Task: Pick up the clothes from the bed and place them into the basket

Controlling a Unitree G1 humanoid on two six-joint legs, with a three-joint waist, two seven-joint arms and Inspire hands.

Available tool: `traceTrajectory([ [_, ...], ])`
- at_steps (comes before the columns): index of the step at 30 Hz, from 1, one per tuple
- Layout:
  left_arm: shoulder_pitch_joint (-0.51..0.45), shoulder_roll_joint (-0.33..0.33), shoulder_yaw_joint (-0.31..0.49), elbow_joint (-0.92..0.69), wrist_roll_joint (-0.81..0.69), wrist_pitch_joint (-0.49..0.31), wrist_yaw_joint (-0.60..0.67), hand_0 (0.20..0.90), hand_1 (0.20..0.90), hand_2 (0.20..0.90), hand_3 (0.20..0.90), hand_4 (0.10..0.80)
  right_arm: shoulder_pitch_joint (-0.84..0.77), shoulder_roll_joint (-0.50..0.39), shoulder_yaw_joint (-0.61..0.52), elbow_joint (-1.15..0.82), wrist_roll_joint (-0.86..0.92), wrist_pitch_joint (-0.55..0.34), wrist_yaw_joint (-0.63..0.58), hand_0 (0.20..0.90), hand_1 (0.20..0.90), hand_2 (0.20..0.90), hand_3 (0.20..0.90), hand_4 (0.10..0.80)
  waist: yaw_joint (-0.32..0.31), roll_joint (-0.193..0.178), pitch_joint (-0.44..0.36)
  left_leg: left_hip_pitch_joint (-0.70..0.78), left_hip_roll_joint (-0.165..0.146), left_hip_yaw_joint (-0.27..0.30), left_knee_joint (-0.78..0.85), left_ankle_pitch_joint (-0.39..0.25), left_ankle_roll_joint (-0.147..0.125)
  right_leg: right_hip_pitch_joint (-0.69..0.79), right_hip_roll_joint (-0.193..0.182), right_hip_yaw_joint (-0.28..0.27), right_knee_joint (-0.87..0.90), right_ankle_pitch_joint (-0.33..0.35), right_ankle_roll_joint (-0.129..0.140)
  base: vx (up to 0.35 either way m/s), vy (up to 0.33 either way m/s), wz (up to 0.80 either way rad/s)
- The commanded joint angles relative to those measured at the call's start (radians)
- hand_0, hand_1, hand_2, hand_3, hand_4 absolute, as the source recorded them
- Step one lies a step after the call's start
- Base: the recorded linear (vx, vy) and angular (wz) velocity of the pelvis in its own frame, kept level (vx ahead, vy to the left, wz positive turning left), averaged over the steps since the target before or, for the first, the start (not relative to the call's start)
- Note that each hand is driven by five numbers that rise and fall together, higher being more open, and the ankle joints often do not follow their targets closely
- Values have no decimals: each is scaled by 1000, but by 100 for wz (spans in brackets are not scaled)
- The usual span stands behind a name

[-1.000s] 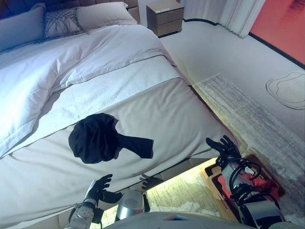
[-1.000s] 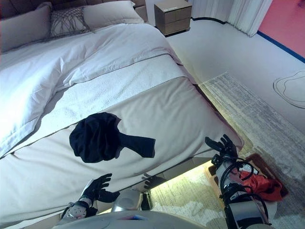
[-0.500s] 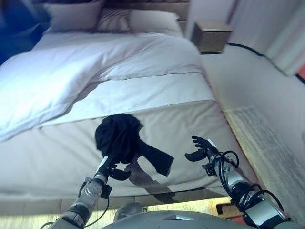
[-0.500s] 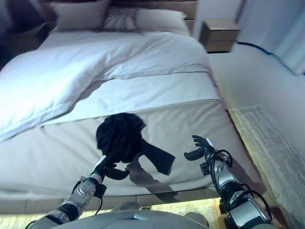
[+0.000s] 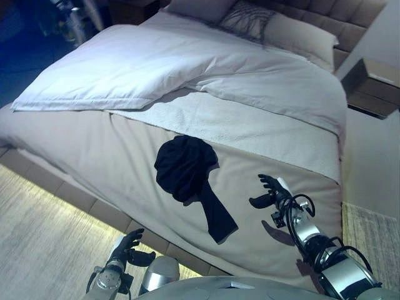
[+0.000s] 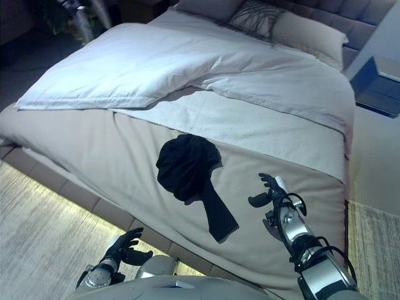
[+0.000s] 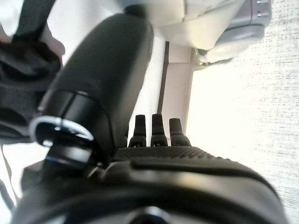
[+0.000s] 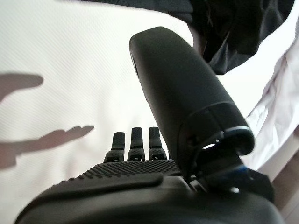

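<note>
A black garment point(image 5: 186, 167) lies crumpled on the beige bed cover point(image 5: 119, 159), with one long end point(image 5: 217, 215) trailing toward the bed's near edge. My right hand point(image 5: 270, 191) hovers open over the cover, a hand's width to the right of that trailing end, holding nothing. The garment also shows past the thumb in the right wrist view point(image 8: 238, 32). My left hand point(image 5: 127, 248) hangs open low beside the bed's near side, over the floor, empty. No basket shows in any view.
A white duvet point(image 5: 162, 59) and pillows point(image 5: 250, 19) cover the far part of the bed. A white towel-like strip point(image 5: 250, 128) runs across the middle. A nightstand point(image 5: 375, 87) stands at the far right. Pale rug point(image 5: 44, 237) lies by the bed's near side.
The camera has swung round, so the bed now runs diagonally and the basket has left the view. My left hand has dropped to beside the bed. The garment lies unmoved.
</note>
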Motion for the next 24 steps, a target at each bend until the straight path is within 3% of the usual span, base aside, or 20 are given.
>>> traceTrajectory([
  [1,-57,29,-28,-86,30,-91,-4,900,900,900,900,800,-222,-76,51,-19,-55,-28,-44,900,900,900,900,800,76,23,37,-87,135,78,124,-93,-15,-53,-34,36,155,-52,-11,43,103,64],
  [6,-52,70,-44,-85,13,-93,-34,900,900,900,900,800,-337,-80,122,18,-184,-67,-41,900,900,900,900,800,118,42,62,-79,125,66,77,-95,6,-89,-46,4,231,-95,-17,90,72,15],
  [11,-91,125,-59,-108,-52,-108,-44,900,900,900,900,800,-482,-96,212,34,-359,-91,-175,900,900,900,900,800,170,46,125,-136,95,7,105,-101,21,-152,-59,-25,277,-88,-3,25,-18,20],
  [17,-73,149,-46,-125,-54,-118,-38,900,900,900,900,800,-590,-90,261,44,-429,-99,-249,900,900,900,900,800,231,37,178,-207,94,-32,143,-100,17,-173,-60,-52,284,-77,-3,112,-78,15],
  [18,-71,152,-44,-126,-58,-123,-38,900,900,900,900,800,-607,-86,266,49,-430,-92,-248,900,900,900,900,800,239,32,186,-213,96,-45,151,-124,8,-173,-58,-42,295,-99,3,172,-110,10],
  [24,-60,168,-27,-164,-95,-156,-51,900,900,900,900,800,-697,-83,289,111,-399,15,-175,900,900,900,900,800,289,54,241,-335,82,-81,235,-125,12,-265,-85,-73,382,-108,-2,76,-39,16],
])
